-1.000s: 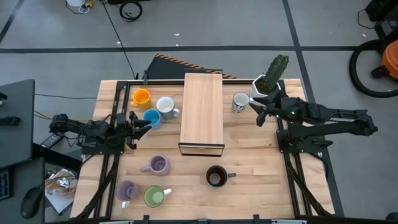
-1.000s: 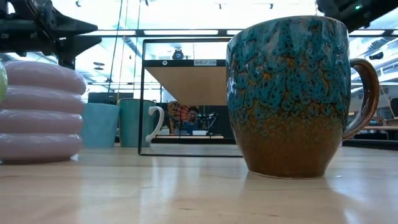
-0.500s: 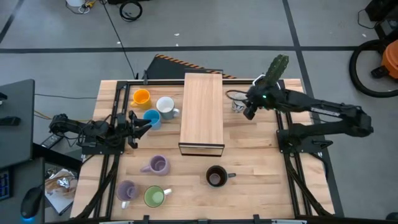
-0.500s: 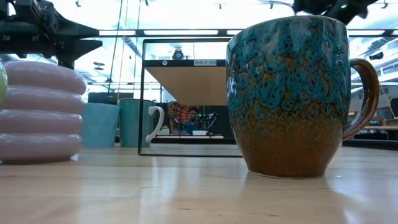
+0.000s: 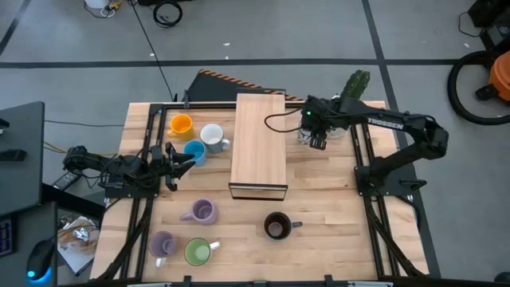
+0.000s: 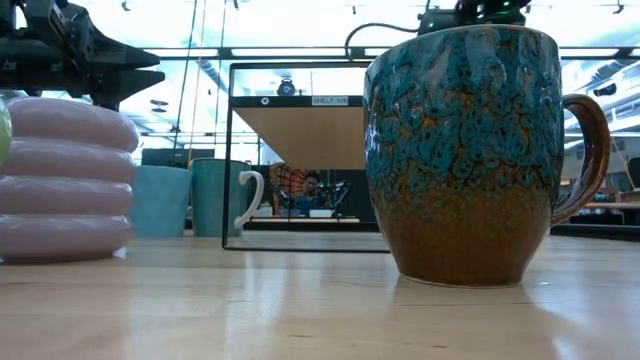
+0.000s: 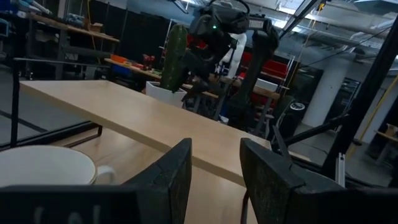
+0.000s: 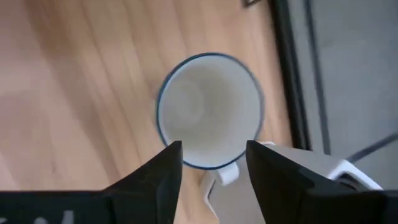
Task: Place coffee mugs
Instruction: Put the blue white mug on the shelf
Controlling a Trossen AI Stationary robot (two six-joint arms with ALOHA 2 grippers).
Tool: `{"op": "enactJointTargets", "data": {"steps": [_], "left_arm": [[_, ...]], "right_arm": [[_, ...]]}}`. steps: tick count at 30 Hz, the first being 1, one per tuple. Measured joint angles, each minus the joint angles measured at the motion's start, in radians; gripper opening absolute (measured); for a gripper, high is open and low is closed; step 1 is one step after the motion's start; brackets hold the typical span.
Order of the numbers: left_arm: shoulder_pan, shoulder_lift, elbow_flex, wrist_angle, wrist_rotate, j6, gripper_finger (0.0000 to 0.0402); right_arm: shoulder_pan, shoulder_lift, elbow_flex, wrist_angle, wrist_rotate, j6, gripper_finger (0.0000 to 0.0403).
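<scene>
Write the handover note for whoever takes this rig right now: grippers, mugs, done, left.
Right gripper: open, above the white mug beside the cactus pot, nothing held.
Left gripper: open, empty, waiting at the table's left side near the light blue mug.
Mugs: orange, second white and light blue left of the wooden shelf; two lavender and green front left; dark brown in front of the shelf.
Done: no mug on the shelf top.
Left: all eight, starting with the white one.
</scene>
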Motion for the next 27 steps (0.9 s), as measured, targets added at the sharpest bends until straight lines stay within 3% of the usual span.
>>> {"op": "enactJointTargets", "data": {"steps": [3,8,21,27], "left_arm": [[0.0,0.0,0.0,0.0,0.0,0.0,0.0141],[0.0,0.0,0.0,0.0,-0.001,0.005,0.0141],[0.0,0.0,0.0,0.001,-0.009,0.017,0.0141],[0.0,0.0,0.0,0.001,-0.012,0.017,0.0141]], "right_arm": [[0.007,0.028,0.01,-0.039,-0.062,-0.074,0.0211],[0.024,0.071,0.01,-0.038,-0.042,-0.147,0.0215],[-0.026,0.208,0.01,0.0,-0.072,-0.155,0.0184],[-0.047,0.24,0.01,0.01,-0.103,-0.09,0.0141]]}}
